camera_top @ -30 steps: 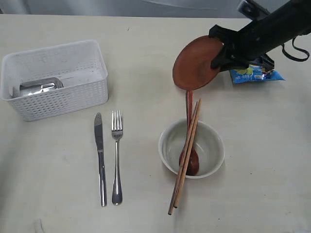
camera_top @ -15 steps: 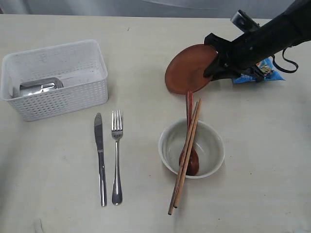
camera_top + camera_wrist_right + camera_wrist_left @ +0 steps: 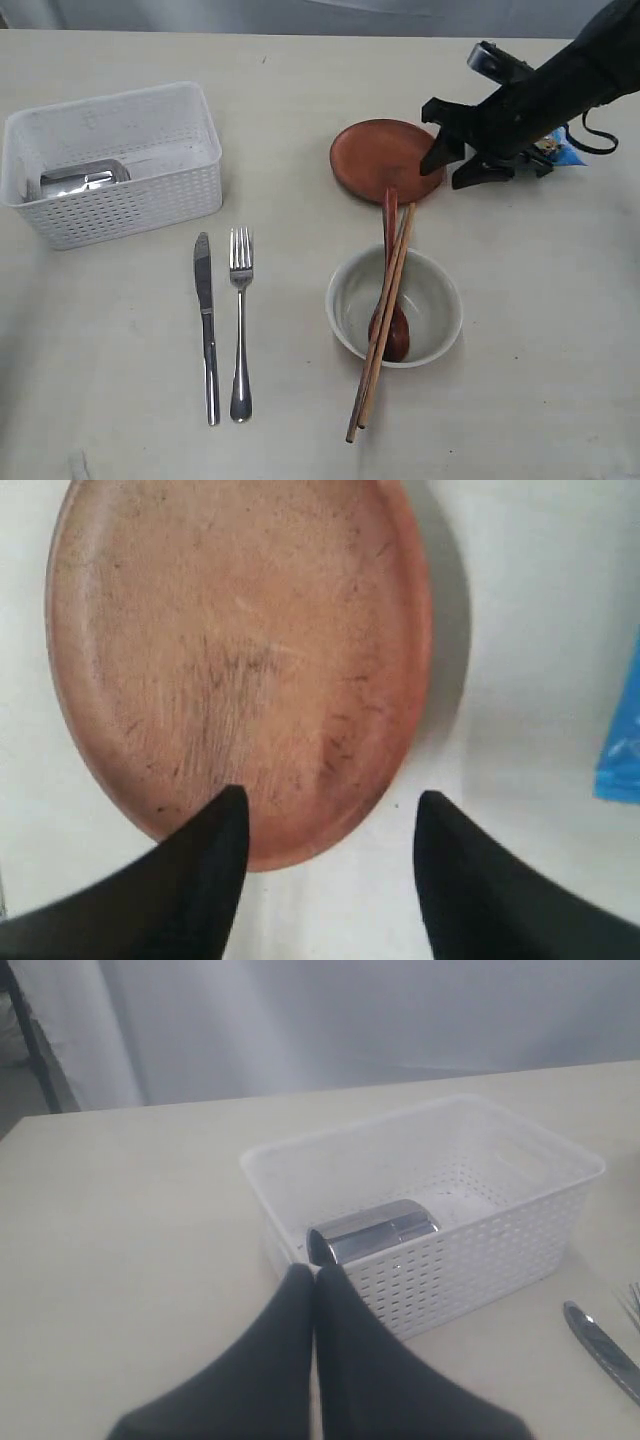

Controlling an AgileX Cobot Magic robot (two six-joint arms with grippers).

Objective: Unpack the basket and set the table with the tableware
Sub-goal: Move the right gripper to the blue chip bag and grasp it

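A round brown plate [image 3: 382,158] is laid flat on the pale cream table [image 3: 540,350] just behind the pale round bowl [image 3: 436,290], in which a brown wooden spoon [image 3: 390,330] and wooden chopsticks [image 3: 375,370] are propped. The right gripper [image 3: 450,172] is held spread at the plate's rim, clasping nothing. The left gripper [image 3: 313,1280] is pressed together, empty. Far left of the bowl, a steel cup [image 3: 82,178] is seen lying in the white perforated plastic basket [image 3: 130,200].

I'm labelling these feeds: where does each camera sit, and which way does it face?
Exterior: above the table, looking down on basket, bowl, plate; right gripper shows.
Left wrist: low, facing the basket and cup; shut left gripper shows.
Right wrist: directly above the plate; its open fingers show.
Shared: exterior and right wrist both see the plate.
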